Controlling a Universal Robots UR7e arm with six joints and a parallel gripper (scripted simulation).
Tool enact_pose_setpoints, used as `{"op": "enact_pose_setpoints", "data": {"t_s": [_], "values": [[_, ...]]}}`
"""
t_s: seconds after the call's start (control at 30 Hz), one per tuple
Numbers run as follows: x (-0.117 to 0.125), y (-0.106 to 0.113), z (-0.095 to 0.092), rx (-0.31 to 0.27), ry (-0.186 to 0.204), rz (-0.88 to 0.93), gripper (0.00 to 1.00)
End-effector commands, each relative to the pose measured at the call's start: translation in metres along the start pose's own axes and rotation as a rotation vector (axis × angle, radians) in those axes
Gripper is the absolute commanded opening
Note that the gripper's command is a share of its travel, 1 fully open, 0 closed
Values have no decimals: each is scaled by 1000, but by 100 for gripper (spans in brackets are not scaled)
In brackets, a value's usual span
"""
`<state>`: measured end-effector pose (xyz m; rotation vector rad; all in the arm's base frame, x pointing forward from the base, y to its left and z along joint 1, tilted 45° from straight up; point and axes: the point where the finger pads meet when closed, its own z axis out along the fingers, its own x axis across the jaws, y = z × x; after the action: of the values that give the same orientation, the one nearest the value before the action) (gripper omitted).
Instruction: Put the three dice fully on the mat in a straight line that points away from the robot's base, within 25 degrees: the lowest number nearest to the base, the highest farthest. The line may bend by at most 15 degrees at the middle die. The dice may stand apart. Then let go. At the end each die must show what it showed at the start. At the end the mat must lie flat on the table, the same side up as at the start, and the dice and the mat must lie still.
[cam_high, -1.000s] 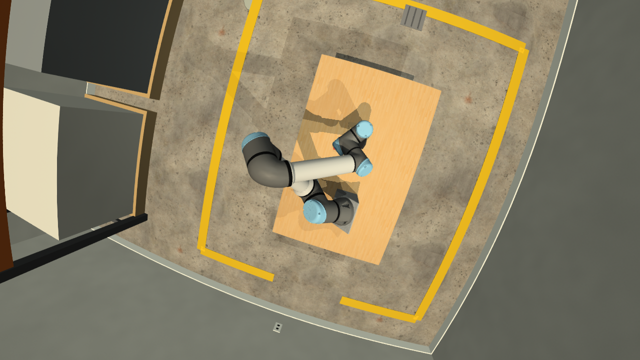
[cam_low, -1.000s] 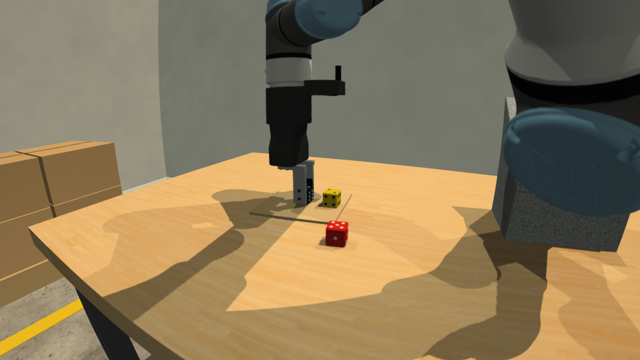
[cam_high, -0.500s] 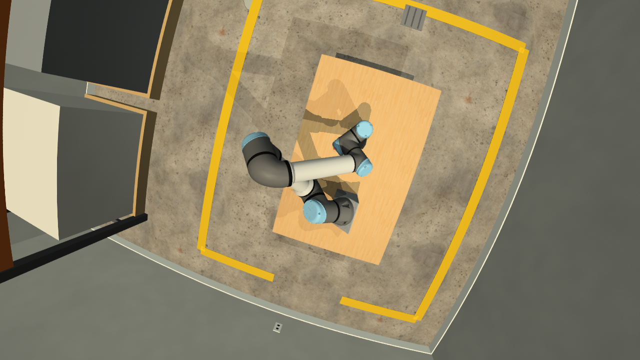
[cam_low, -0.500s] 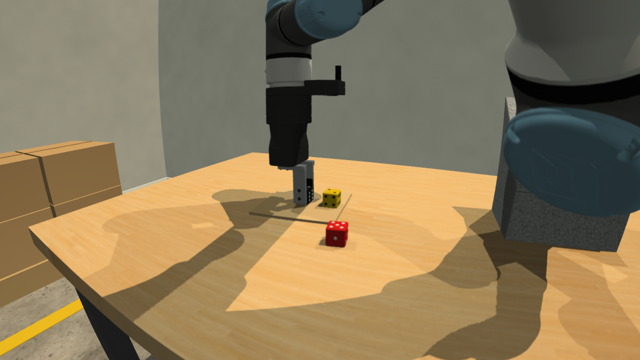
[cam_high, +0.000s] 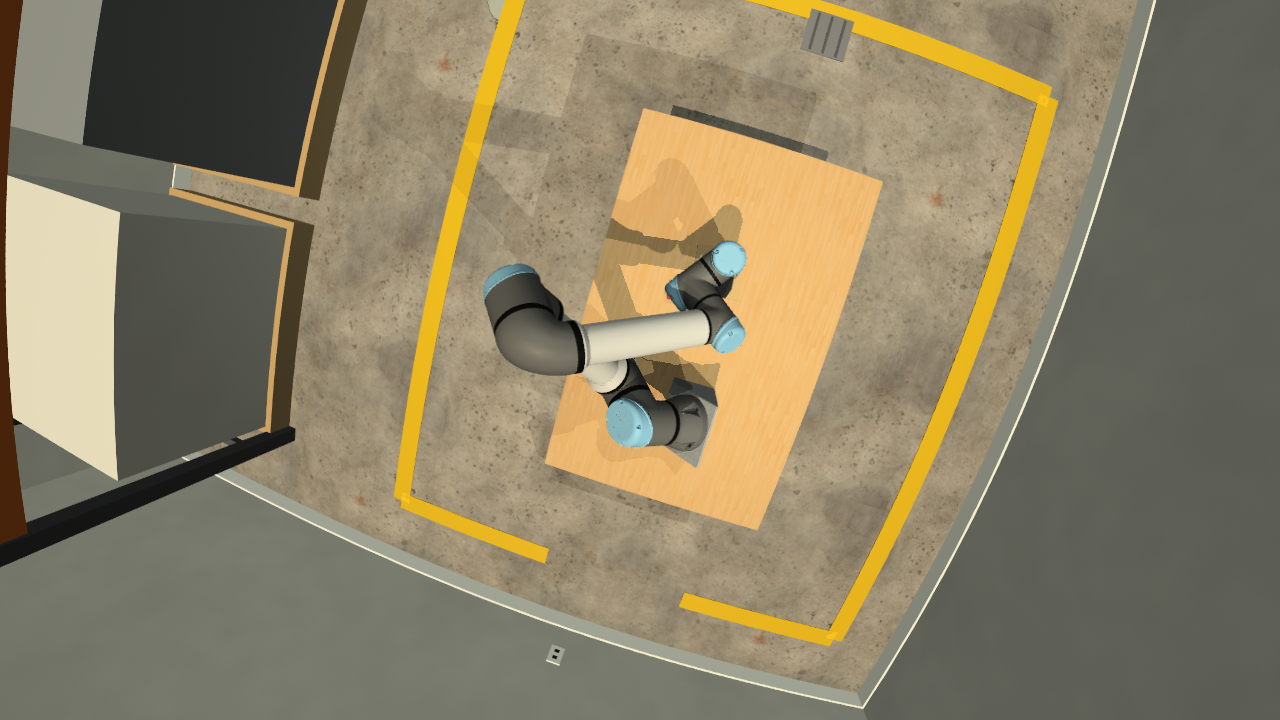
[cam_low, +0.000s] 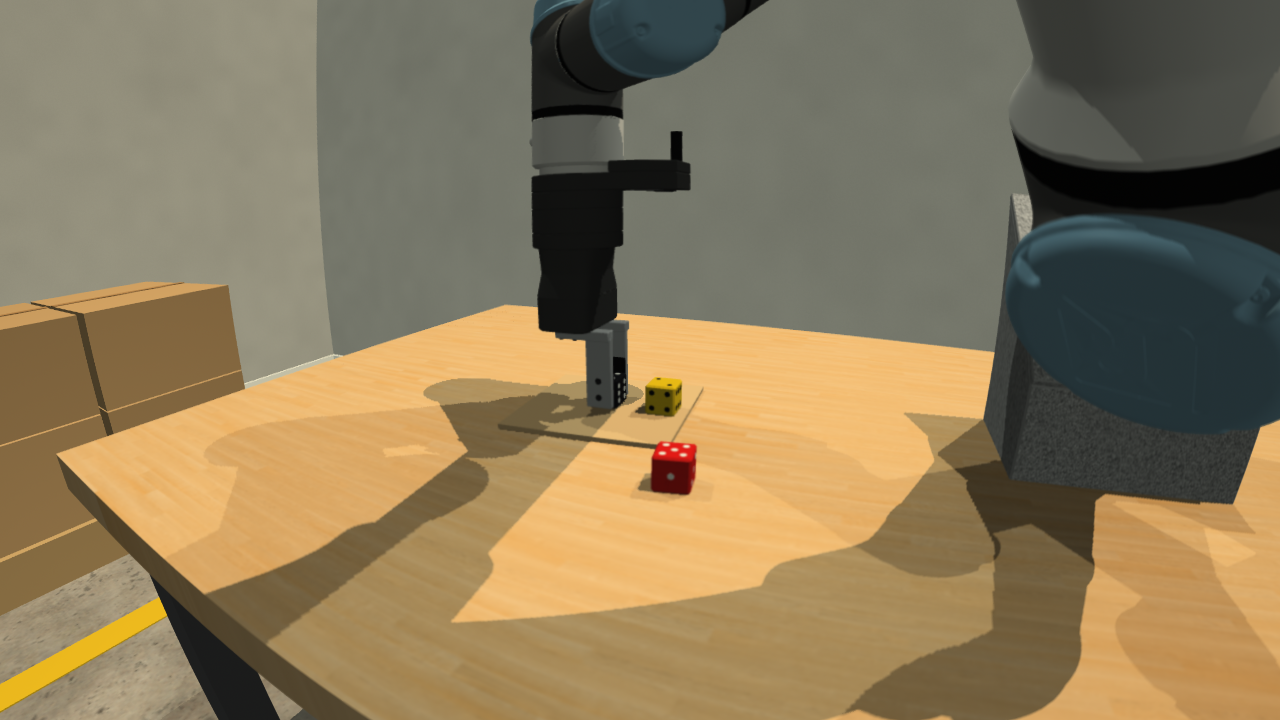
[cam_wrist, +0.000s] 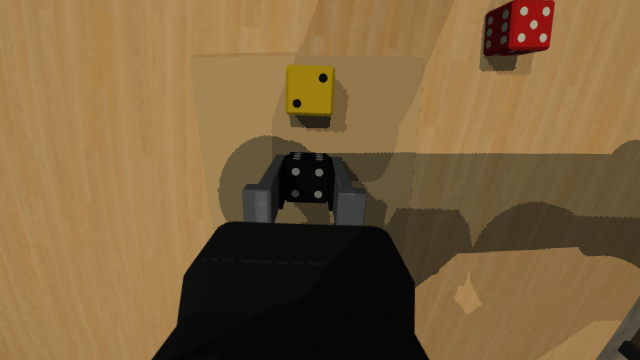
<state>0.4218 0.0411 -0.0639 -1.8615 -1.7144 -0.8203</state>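
A thin tan mat (cam_wrist: 305, 135) lies flat on the wooden table; it also shows in the exterior view (cam_low: 608, 416). A yellow die (cam_wrist: 310, 90) (cam_low: 663, 395) showing two stands on the mat. My gripper (cam_wrist: 308, 172) (cam_low: 608, 394) points straight down over the mat, right beside the yellow die. Its fingers are shut on a black die (cam_wrist: 306, 177) showing four, down at mat level (cam_low: 618, 380). A red die (cam_wrist: 520, 26) (cam_low: 674, 466) showing five stands on the bare table, off the mat. In the overhead view the arm (cam_high: 707, 277) hides the dice.
The robot's grey base block (cam_low: 1118, 429) stands on the table to the right in the exterior view. Stacked cardboard boxes (cam_low: 107, 358) stand beyond the table's left edge. Yellow floor tape (cam_high: 447, 223) rings the table.
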Motion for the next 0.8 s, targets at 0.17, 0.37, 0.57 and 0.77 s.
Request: {"op": "enact_pose_setpoints", "data": {"t_s": [0.17, 0.37, 0.57, 0.77], "values": [[0, -1, 1, 2, 2, 1, 67], [0, -1, 1, 2, 2, 1, 73], [0, -1, 1, 2, 2, 1, 79], [0, -1, 1, 1, 2, 1, 79]]}}
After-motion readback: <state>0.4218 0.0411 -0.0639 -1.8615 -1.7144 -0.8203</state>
